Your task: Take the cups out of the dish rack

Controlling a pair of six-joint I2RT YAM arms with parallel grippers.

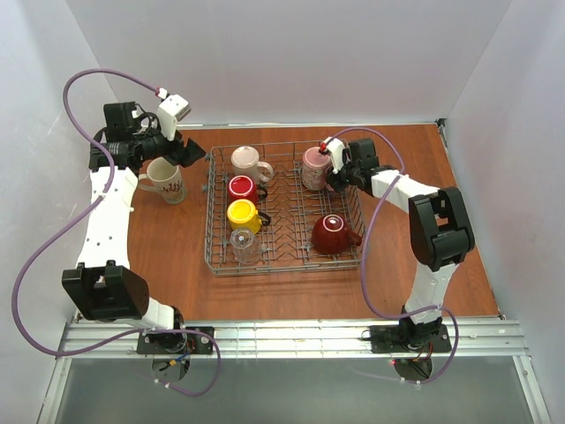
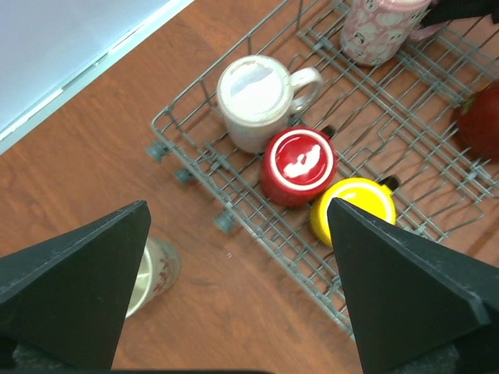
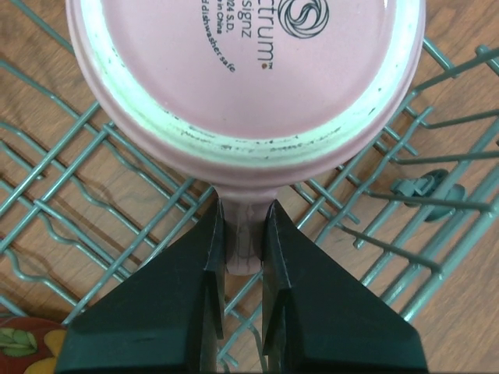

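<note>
Right gripper (image 3: 243,230): I've got it clamped tight on the handle of the pink mug (image 3: 249,78), one finger on each side.
Pink mug: upside down in the far right part of the dish rack (image 1: 287,268), base facing my wrist cam.
Left gripper (image 2: 238,206): jaws spread wide, nothing in them, hovering over the table (image 1: 168,256) just left of the rack.
Patterned cream mug (image 1: 164,181): out of the rack, upright on the table below the left gripper.
Left side of rack: beige mug (image 1: 250,162), red mug (image 1: 240,187), yellow mug (image 1: 243,214), clear glass (image 1: 245,246), lined up far to near.
Near right of rack: dark red mug (image 1: 332,232), upside down.
</note>
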